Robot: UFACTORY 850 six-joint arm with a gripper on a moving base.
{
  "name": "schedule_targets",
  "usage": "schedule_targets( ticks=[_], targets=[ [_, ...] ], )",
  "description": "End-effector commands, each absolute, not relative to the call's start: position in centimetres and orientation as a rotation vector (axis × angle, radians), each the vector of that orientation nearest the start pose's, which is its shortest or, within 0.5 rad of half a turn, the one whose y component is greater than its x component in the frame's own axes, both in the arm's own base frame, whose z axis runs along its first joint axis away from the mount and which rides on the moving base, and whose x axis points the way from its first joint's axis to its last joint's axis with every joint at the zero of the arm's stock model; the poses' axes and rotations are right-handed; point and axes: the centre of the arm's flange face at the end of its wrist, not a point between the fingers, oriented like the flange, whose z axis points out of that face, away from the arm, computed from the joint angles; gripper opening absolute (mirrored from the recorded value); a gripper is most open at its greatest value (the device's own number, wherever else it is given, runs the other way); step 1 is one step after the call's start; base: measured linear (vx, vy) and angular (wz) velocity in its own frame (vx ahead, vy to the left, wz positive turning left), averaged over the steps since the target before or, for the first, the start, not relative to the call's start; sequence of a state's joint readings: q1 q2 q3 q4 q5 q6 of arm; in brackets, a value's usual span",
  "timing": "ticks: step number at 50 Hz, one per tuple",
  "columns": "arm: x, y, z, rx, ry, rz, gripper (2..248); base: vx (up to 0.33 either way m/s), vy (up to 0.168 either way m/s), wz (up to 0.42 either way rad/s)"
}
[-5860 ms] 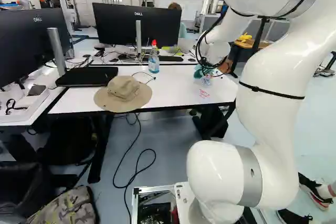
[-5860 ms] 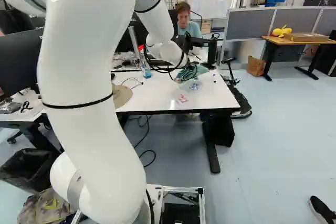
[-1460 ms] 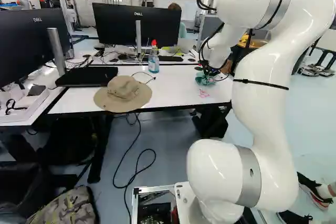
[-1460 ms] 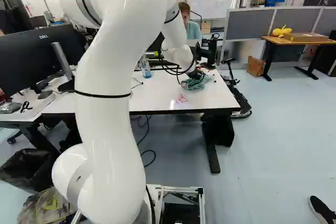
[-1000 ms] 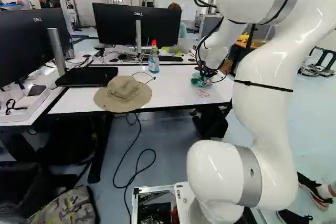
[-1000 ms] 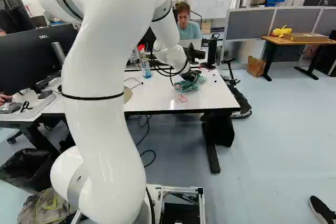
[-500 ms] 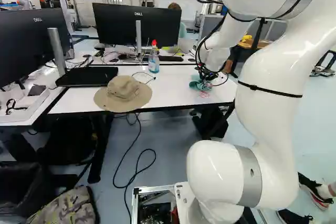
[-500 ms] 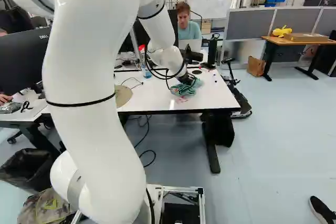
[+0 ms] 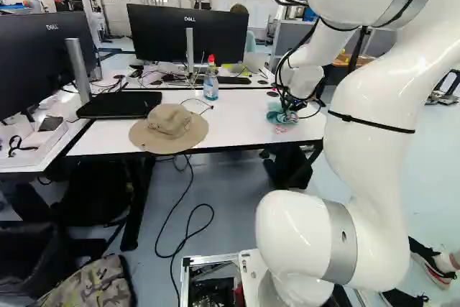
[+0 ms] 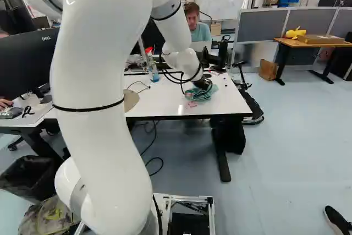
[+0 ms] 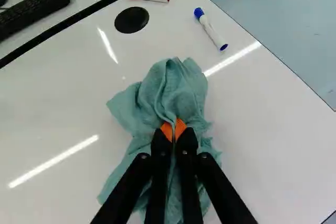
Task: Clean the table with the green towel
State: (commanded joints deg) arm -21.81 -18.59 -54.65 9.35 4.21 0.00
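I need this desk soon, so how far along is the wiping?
Looks done: the earlier blue scribble no longer shows, though the green towel may hide it. In hand: the gripper holds that towel on the white table. Remaining: the red scribble beside it.

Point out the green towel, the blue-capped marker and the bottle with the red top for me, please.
Green towel [image 11: 181,90]: wrist view, on its bunched folds.
Blue-capped marker [image 11: 211,31]: wrist view, on its white barrel.
Bottle with the red top [image 9: 210,87]: left base view, on its body.
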Motion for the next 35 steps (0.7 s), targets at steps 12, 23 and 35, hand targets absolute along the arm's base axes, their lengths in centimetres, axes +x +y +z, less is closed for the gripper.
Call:
schedule_targets(
  ticks=[12,23,35],
  targets=[
    [53.0,-22.3,40.8,-2.914,0.843,-1.12,27,0.0,0.0,0.0],
    [55.0,-22.5,40.6,-2.91,0.826,-1.138,27,0.0,0.0,0.0],
    [57.2,-22.5,40.5,-2.904,0.804,-1.158,27,0.0,0.0,0.0]
  ],
)
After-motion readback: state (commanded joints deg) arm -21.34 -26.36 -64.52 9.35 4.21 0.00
